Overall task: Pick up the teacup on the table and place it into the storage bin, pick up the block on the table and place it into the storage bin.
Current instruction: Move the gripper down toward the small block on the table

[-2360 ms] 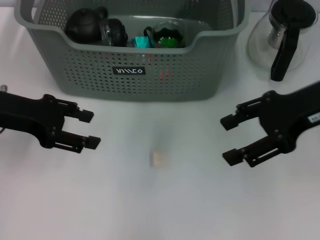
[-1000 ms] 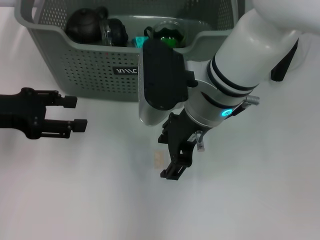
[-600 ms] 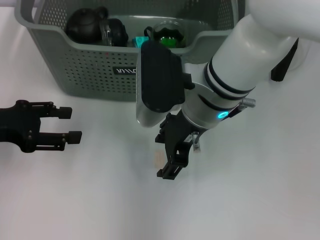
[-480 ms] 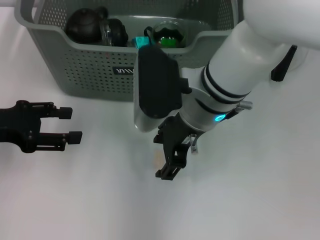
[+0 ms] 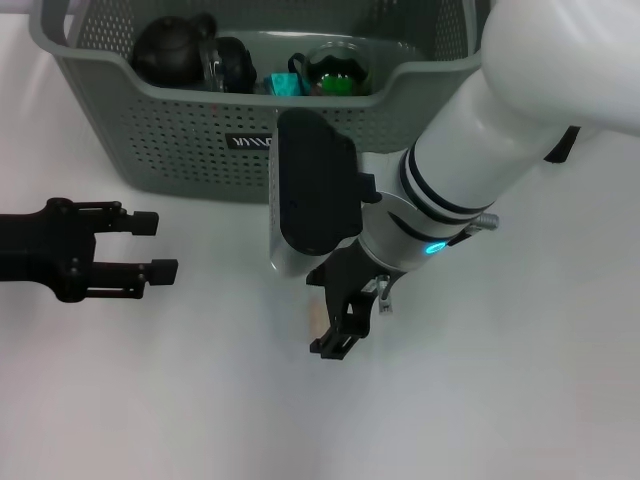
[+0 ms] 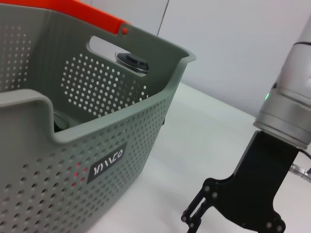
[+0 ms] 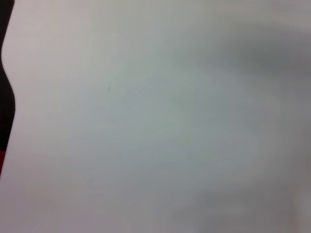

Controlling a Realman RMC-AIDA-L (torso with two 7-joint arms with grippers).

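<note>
Since the frame half a second back, the right arm has dropped slightly lower over the white table (image 5: pixel 520 400), and the left gripper (image 5: pixel 158 246) has slid a little back toward the centre. Seen from the head camera, the right arm's black two-finger gripper (image 5: pixel 335 322) now points down at the small pale cream block (image 5: pixel 316 320), which peeks out just at its nine o'clock side; one finger stands at the block's six o'clock edge, the other is hidden, so whether the fingers are spread or pressed on the block cannot be told. That arm's thick white forearm with black rings and a small lit green dot runs off toward one o'clock. Its wrist camera gives only blurred white surface. The left gripper hangs at nine o'clock, well apart from the block, with its two black fingers spread and nothing between them. At twelve o'clock sits the large grey-green perforated plastic storage bin (image 5: pixel 180 130) with a dipped front rim and a small black label with white lettering (image 5: pixel 252 142). Inside it lie a dark round teapot (image 5: pixel 165 48), a small turquoise piece (image 5: pixel 285 85) and a clear glass teacup holding something green (image 5: pixel 335 70). The left wrist camera shows the bin's corner (image 6: pixel 146 121) and the right gripper (image 6: pixel 194 221) near it above the table.
</note>
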